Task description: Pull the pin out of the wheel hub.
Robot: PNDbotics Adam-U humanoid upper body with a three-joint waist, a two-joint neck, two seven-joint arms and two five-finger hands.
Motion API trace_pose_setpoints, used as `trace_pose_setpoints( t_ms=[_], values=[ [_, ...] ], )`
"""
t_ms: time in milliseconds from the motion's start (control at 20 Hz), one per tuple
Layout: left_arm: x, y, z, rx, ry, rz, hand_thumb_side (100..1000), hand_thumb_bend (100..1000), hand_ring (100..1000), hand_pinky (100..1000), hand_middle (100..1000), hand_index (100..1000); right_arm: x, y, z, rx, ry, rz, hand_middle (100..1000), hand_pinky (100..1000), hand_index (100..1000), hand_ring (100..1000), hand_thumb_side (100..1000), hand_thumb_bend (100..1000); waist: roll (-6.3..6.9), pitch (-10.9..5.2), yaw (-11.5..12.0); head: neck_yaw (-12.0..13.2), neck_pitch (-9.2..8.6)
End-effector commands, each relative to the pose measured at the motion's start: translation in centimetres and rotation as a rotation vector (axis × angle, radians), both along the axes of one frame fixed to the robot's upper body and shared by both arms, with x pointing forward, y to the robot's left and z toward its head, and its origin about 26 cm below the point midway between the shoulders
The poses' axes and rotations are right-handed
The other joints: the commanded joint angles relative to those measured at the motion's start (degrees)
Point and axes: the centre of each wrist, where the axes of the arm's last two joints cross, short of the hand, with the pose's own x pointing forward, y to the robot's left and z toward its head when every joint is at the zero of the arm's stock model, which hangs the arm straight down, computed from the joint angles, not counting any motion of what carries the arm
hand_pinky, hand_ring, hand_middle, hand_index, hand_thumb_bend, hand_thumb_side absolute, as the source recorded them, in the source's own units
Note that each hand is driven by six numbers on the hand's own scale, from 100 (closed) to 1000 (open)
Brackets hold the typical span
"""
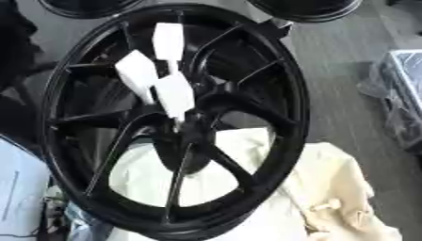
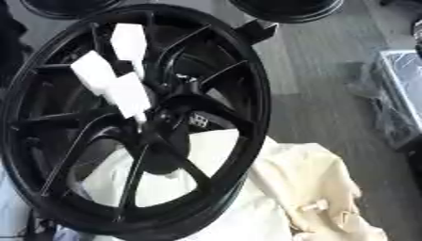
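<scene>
Three white, blocky shapes sit mid-view, splayed, the lowest one pointing downward. Behind them is the black wheel.

No text can be read — the wheel hub [image 1: 177,117] bears no legible marking (white patches blank).

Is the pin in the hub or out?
Cannot tell: white shapes sit just above the hub centre, and no pin shows clearly.
</scene>
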Motion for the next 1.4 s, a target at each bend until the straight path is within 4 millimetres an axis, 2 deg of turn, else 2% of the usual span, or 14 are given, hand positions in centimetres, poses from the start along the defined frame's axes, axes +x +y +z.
trace_pose_setpoints(
  t_ms=[50, 500, 750, 900, 1100, 1250, 1400],
  values=[
    [-0.2, -0.1, 1.0, 0.033, -0.028, -0.008, 803, 266, 784, 750, 773, 737, 0.0, -0.1, 1.0, -0.027, -0.016, -0.004, 807, 996, 872, 866, 482, 100, 0.04, -0.73, 0.0, 0.2, -0.20],
    [-0.2, -0.6, 2.2, 0.081, -0.068, -0.024, 794, 260, 785, 756, 774, 737, 0.1, 0.0, 1.0, -0.035, -0.004, 0.006, 794, 990, 866, 847, 476, 100, 0.15, -0.61, 0.0, 0.3, -0.29],
    [-0.3, -1.1, 4.6, 0.159, -0.127, -0.059, 774, 245, 786, 754, 772, 733, 0.2, 0.4, 1.3, -0.045, -0.009, 0.025, 749, 981, 846, 812, 461, 100, 0.50, -0.40, 0.2, 0.4, -0.28],
    [-0.7, -1.2, 7.4, 0.285, -0.178, -0.074, 745, 229, 787, 755, 772, 732, 0.2, 0.4, 1.4, -0.049, -0.009, 0.023, 740, 978, 841, 803, 452, 100, 0.66, -0.32, 0.2, 0.2, -0.23],
    [-1.6, -1.0, 12.5, 0.553, -0.238, -0.110, 692, 219, 790, 759, 774, 742, -0.1, 0.1, 1.4, -0.057, -0.007, 0.013, 734, 977, 838, 798, 444, 100, 0.85, -0.48, 0.3, -0.8, -0.03],
    [-2.1, -0.8, 16.1, 0.755, -0.221, -0.167, 668, 228, 791, 762, 774, 755, -0.3, -0.2, 1.4, -0.066, -0.005, 0.005, 731, 976, 837, 794, 439, 100, 1.06, -0.73, 0.4, -1.6, 0.14],
    [-2.5, -0.6, 18.7, 0.940, -0.181, -0.242, 665, 243, 793, 766, 776, 769, -0.4, -0.3, 1.4, -0.074, -0.001, 0.002, 729, 975, 836, 792, 436, 100, 1.11, -0.80, 0.2, -2.2, -0.01]
  ],
)
